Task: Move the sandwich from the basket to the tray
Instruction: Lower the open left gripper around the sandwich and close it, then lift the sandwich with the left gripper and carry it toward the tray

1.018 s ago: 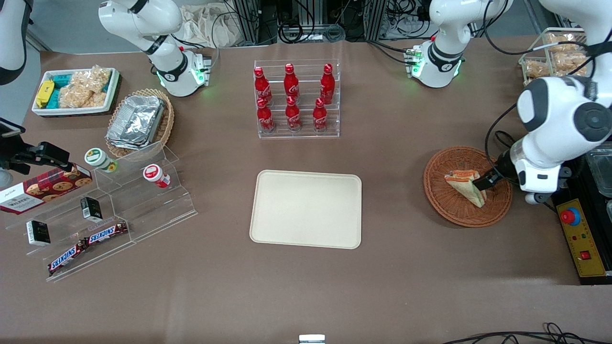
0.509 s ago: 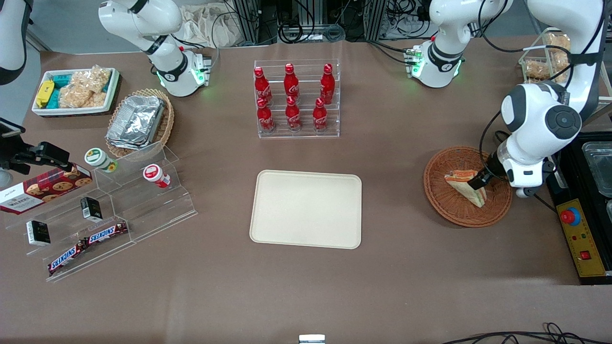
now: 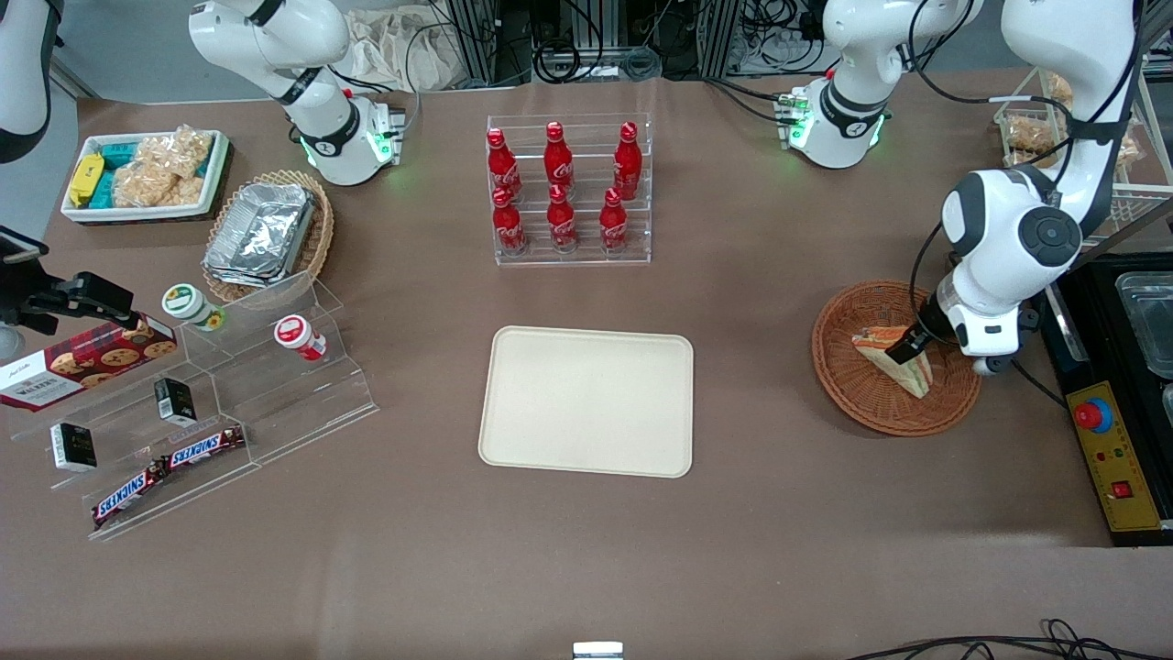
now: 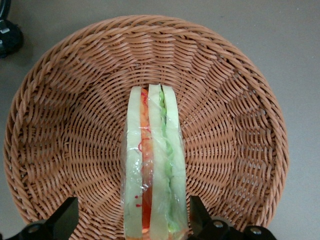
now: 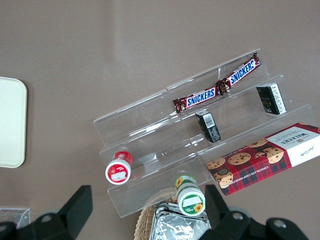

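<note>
Sandwich [image 4: 154, 165] first: the small triangular wedge of pale bread, with red, orange and green filling showing along its edge, stands on edge in the round reddish-brown woven wicker basket [image 3: 866, 399] at the working arm's end of the brown counter [image 3: 779, 513], and it has not left the basket floor. You have the left arm's gripper [image 4: 134, 220] over the basket with its black fingers [image 4: 65, 217] spread apart, one on each bread face of the wedge and neither visibly pressing it — released, holding nothing. What matters for your next move is the alignment: in the wrist view the wedge's long axis runs straight away from the gripper, through the gap between the fingers, so the closing direction crosses the thin dimension of the bread. I judge that a plain squeeze lower down should catch it — go gently, since the wrapped slices look soft and could buckle or slip. The flat cream-beige rectangular tray [image 3: 586, 401] with rounded corners lies well apart from the basket, toward the middle of the counter, and is bare.
</note>
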Robot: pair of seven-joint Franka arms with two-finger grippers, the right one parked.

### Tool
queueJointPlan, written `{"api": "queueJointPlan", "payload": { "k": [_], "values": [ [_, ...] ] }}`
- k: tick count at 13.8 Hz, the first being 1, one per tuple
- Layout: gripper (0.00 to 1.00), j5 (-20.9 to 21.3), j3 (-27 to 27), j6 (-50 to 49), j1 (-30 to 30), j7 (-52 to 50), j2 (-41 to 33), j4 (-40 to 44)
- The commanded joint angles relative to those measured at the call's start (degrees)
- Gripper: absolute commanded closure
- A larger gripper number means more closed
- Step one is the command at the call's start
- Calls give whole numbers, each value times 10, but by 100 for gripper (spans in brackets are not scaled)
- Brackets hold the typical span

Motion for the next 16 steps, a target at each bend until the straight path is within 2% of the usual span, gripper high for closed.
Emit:
{"api": "queueJointPlan", "payload": {
  "k": [1,2,3,4,10,13,16],
  "values": [
    [2,14,-3,39,3,-33,19,-9],
    [37,12,-3,49,3,-51,30,-6],
    [77,12,-3,57,3,-74,32,-5],
    [99,12,-3,58,3,-83,32,-5],
    [100,15,-4,28,2,-114,11,23],
    [100,14,-8,-94,-4,-113,3,109],
    [100,12,-29,-271,-11,-110,34,265]
  ]
}}
